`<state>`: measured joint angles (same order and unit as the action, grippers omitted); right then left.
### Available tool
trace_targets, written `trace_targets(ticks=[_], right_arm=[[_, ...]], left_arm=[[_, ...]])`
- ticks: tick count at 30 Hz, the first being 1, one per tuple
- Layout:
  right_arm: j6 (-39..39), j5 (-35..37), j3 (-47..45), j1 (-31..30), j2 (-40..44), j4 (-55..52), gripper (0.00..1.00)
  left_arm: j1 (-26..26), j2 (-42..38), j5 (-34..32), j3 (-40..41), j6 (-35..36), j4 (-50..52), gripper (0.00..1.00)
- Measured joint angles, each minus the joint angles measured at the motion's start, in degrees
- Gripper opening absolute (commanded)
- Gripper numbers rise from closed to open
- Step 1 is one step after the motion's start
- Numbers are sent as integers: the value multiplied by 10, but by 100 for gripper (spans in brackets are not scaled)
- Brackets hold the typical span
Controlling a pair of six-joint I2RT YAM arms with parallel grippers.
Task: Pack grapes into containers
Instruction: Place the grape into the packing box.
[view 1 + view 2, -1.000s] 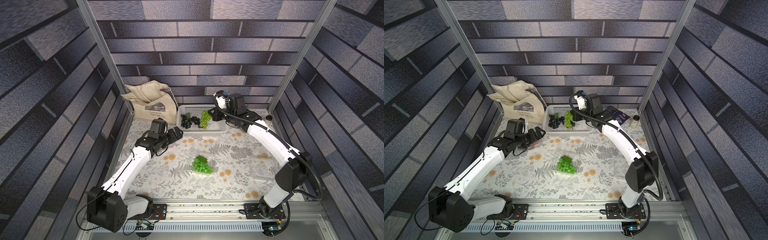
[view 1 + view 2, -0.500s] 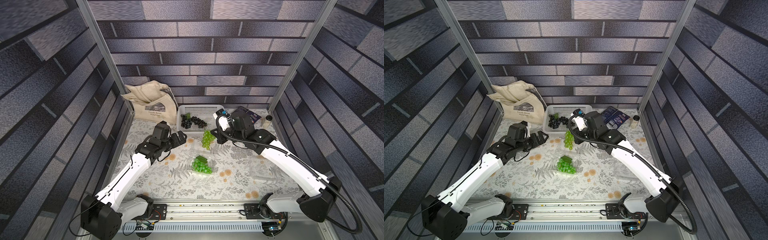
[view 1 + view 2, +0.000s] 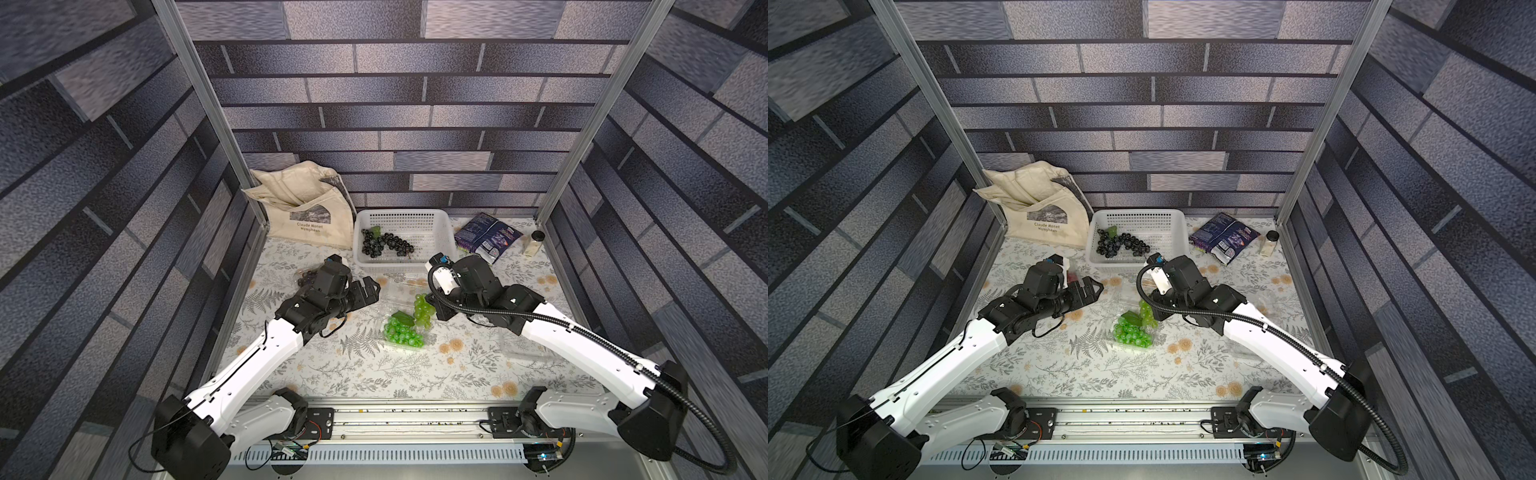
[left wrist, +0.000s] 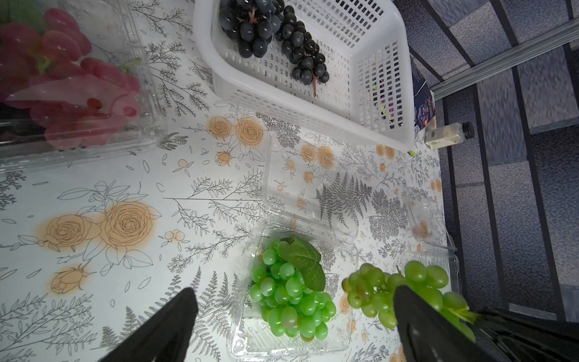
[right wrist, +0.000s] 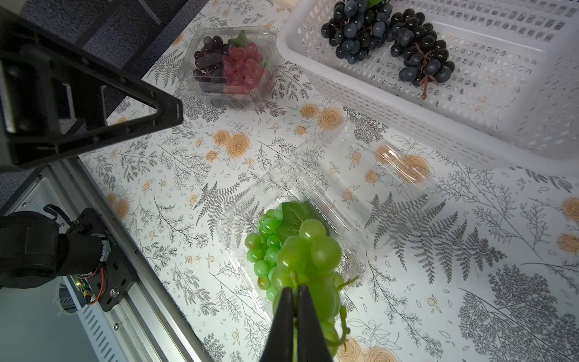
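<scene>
My right gripper (image 5: 293,290) is shut on the stem of a pale green grape bunch (image 5: 310,250), which hangs just above an open clear container (image 5: 238,225). In both top views this bunch (image 3: 424,309) (image 3: 1147,313) is at the container's far right corner. A bright green bunch with a leaf (image 3: 401,332) lies inside. My left gripper (image 3: 372,289) is open and empty, just left of the container's lid (image 4: 310,188). Two dark bunches (image 3: 386,245) lie in the white basket (image 3: 440,232). A closed container of red and dark grapes (image 5: 232,62) sits far left.
A cloth tote bag (image 3: 307,216) leans in the back left corner. A dark snack packet (image 3: 486,237) and a small bottle (image 3: 534,243) lie back right. Another clear container (image 3: 523,345) rests under my right forearm.
My right arm carried the pale green bunch from over the basket forward to the open container. My left gripper shifted slightly toward the centre, still open.
</scene>
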<state>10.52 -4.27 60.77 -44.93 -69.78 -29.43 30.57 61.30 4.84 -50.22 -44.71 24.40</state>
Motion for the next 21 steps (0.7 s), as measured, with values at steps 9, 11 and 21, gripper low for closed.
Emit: trace_targets(ticks=[9,11,21], right_arm=[[13,1,-49,-2,2,27,0],[15,2,-54,-2,2,30,0],[17,2,-60,-6,-31,59,0]], left_arm=[[17,-9,-17,19,-8,-12,100],[20,-9,-21,21,-9,-13,100],[21,-12,-24,32,-10,-14,100]])
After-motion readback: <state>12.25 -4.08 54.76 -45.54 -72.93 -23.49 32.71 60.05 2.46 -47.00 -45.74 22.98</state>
